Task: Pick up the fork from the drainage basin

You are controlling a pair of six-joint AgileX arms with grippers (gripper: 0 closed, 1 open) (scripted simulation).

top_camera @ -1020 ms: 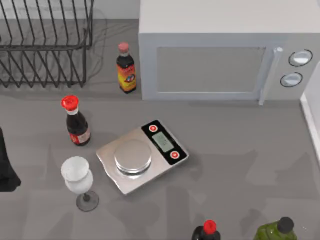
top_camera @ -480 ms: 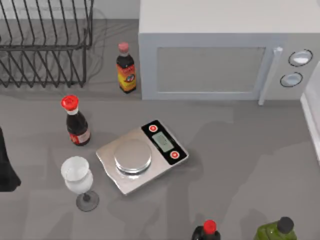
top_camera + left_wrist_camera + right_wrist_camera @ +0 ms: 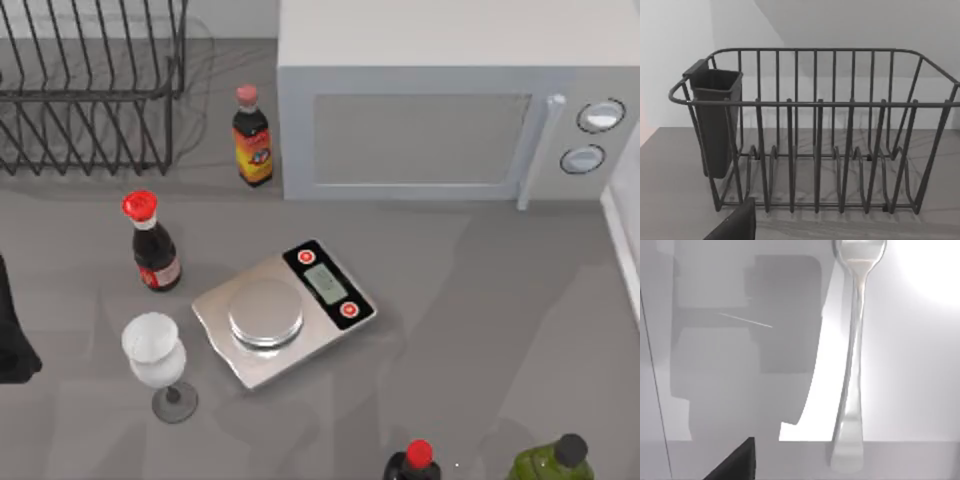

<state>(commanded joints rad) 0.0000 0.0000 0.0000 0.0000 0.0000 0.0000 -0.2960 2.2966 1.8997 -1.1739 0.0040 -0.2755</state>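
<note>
From above, the kitchen scale (image 3: 284,312) sits in front of the microwave (image 3: 455,100), with the left arm (image 3: 12,335) parked well left of the scale. In the left wrist view, that arm faces the wire dish rack (image 3: 815,130); whether its pincer is released or clenched I cannot tell. In the right wrist view the fork (image 3: 854,355) lies on a pale surface straight ahead of the right arm, the nearer one, its long axis pointing away, handle end closest; that pincer's state I cannot tell either

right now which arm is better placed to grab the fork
Right. Its wrist view looks straight along the fork, lying close on a pale surface. The left wrist view faces the wire dish rack, with no fork there.
</note>
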